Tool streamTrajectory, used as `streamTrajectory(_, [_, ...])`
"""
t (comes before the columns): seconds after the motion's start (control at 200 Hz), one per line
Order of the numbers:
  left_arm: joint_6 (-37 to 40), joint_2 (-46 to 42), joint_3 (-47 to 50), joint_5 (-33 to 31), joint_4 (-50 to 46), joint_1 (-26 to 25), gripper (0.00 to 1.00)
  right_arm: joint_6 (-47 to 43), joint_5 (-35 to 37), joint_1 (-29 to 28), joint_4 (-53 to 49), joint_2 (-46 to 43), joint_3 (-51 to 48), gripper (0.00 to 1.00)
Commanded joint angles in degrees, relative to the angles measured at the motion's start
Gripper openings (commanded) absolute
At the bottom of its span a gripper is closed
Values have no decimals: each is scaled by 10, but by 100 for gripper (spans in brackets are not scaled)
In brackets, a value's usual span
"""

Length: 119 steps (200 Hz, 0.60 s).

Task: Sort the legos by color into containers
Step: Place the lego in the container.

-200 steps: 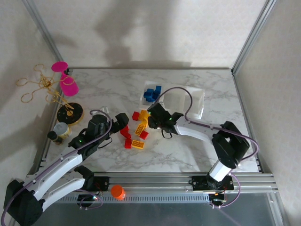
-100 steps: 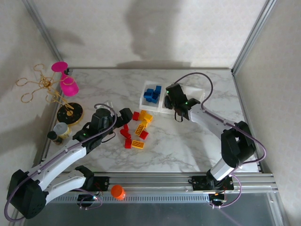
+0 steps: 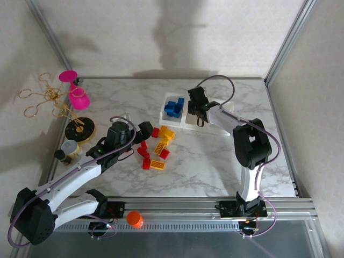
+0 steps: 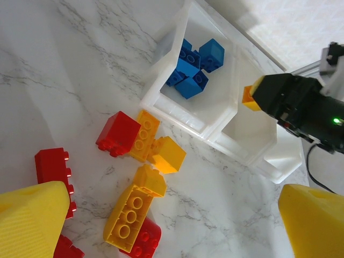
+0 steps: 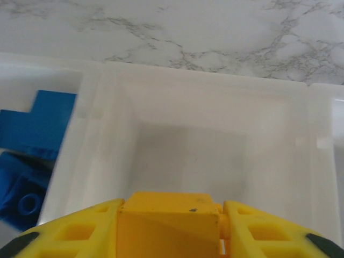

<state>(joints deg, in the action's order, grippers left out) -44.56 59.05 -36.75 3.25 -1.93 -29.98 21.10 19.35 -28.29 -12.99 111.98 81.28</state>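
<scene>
Seen from above, the left claw [image 3: 143, 129] hangs well above the marble tabletop [image 3: 215, 161] with its fingers spread wide and nothing between them. Loose legos [image 3: 155, 149], red and yellow, lie scattered directly ahead of and beneath that claw. In the left wrist view, a long yellow brick [image 4: 135, 210] sits between the two yellow fingertips [image 4: 32, 220]. Its long axis points away from the claw, roughly square to the line along which the fingers would close. A red brick [image 4: 118, 133] lies just beyond it, touching more yellow pieces.

Further ahead of the left claw, and to its right, stands the clear tray [image 4: 180, 115] of three compartments. Its left compartment holds a heap of blue bricks [image 4: 193, 67].

Over the tray, the right claw [image 3: 198, 110] is clenched on a yellow brick [image 5: 169, 215]. The right wrist view looks straight down past this brick into the middle compartment [image 5: 193, 156], which has no bricks in it. That compartment lies directly below and slightly ahead of the claw, and the blue heap is off to the claw's left.

Judging by this, the right arm is the one placed to act. Letting go here should drop the brick into the middle compartment. Any drift to the left risks mixing yellow with blue.
</scene>
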Motion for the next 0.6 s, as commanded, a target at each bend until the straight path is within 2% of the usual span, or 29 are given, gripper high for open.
streamTrajectory(0.0, [12, 2, -20, -10, 13, -5, 100, -16, -2, 14, -2, 36, 43, 47])
streamTrajectory(0.11, [13, -1, -23, -12, 10, -5, 100, -19, -3, 15, -5, 40, 55, 56])
streamTrajectory(0.26, [14, -2, -24, -13, 10, -6, 100, -19, -12, 13, -5, 10, 48, 62])
streamTrajectory(0.591, [14, -33, -19, -22, -14, -5, 100, 14, -28, -36, 5, -114, -59, 65])
